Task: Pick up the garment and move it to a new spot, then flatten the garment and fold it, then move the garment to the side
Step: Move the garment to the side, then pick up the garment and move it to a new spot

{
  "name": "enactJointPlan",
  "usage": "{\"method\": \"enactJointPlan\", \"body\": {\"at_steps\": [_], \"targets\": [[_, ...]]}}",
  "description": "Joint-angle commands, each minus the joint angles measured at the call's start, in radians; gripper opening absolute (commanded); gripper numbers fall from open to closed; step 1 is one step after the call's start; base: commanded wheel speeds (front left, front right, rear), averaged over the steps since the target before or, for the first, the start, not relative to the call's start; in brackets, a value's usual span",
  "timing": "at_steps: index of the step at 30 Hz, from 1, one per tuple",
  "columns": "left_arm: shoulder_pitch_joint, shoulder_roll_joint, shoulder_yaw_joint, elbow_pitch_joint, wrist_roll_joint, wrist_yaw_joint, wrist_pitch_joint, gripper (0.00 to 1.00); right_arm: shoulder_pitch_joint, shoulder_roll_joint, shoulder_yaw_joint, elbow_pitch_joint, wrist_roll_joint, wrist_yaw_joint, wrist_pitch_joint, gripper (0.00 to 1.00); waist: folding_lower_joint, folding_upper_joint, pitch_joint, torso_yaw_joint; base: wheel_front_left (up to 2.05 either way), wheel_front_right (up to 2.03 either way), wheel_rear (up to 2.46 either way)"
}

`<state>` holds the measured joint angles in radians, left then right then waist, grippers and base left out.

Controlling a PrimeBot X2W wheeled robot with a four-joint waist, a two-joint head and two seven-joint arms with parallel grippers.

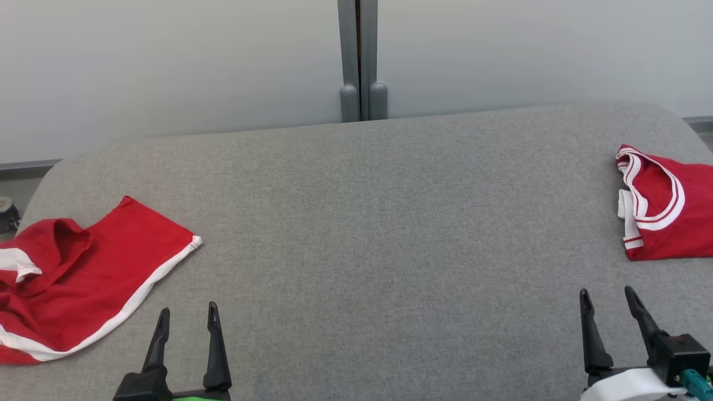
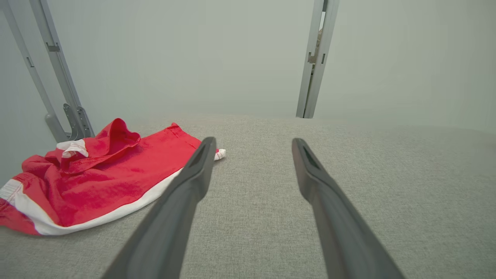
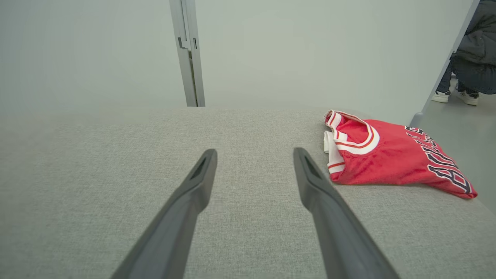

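— Grey woven fabric covers the wide padded table top (image 1: 379,223), with a pale wall (image 1: 167,67) and a grey metal post (image 1: 362,55) behind it. Any writing to read?

— Only on the folded red jersey (image 1: 674,223) with white-and-red trim. In the right wrist view, dark block letters outlined in white run along its far side, but they are too slanted for me to read with certainty. The crumpled red cloth shorts (image 1: 94,267) are plain, with white stripes along the edges.

— Where do they lie against the pincers?

— The shorts lie at the table's left edge, just beside the left gripper (image 1: 188,308), on its outer side and a little ahead, not touching it. The jersey lies at the right edge, ahead of the right gripper (image 1: 606,291) and to its outer side, apart from it.

— And the fingers?

— Both pairs stand wide apart, holding nothing, over the grey fabric.
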<state>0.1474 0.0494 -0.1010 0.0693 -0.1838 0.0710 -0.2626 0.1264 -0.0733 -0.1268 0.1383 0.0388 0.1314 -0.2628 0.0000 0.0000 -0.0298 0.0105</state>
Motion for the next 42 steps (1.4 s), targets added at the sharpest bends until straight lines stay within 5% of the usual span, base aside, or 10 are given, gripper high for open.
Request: {"method": "enactJointPlan", "body": {"at_steps": [1, 17, 33, 42], "targets": [[0.012, 0.003, 0.002, 0.006, 0.002, -0.003, -0.003, 1.00, 0.016, 0.006, 0.002, -0.001, -0.010, -0.002, -0.003, 1.00, 0.0000, 0.0000, -0.023, 0.018, 0.00, 0.00, 0.00], [0.007, 0.003, -0.006, 0.040, -0.004, -0.022, -0.003, 1.00, 0.008, 0.022, 0.047, -0.002, -0.031, -0.002, -0.003, 1.00, 0.0000, 0.0000, -0.023, 0.018, 0.00, 0.00, 0.00], [0.046, 0.003, 0.010, 0.051, 0.034, -0.032, -0.003, 1.00, -0.010, 0.022, 0.150, 0.021, 0.049, -0.002, -0.003, 1.00, 0.0000, 0.0000, -0.045, 0.410, 0.00, 0.00, 0.00], [0.056, 0.003, 0.029, 0.036, 0.011, -0.038, -0.003, 1.00, -0.024, 0.021, 0.178, 0.032, 0.036, -0.002, -0.003, 1.00, 0.0000, 0.0000, -0.024, 0.428, 0.00, 0.00, 0.00]]}}
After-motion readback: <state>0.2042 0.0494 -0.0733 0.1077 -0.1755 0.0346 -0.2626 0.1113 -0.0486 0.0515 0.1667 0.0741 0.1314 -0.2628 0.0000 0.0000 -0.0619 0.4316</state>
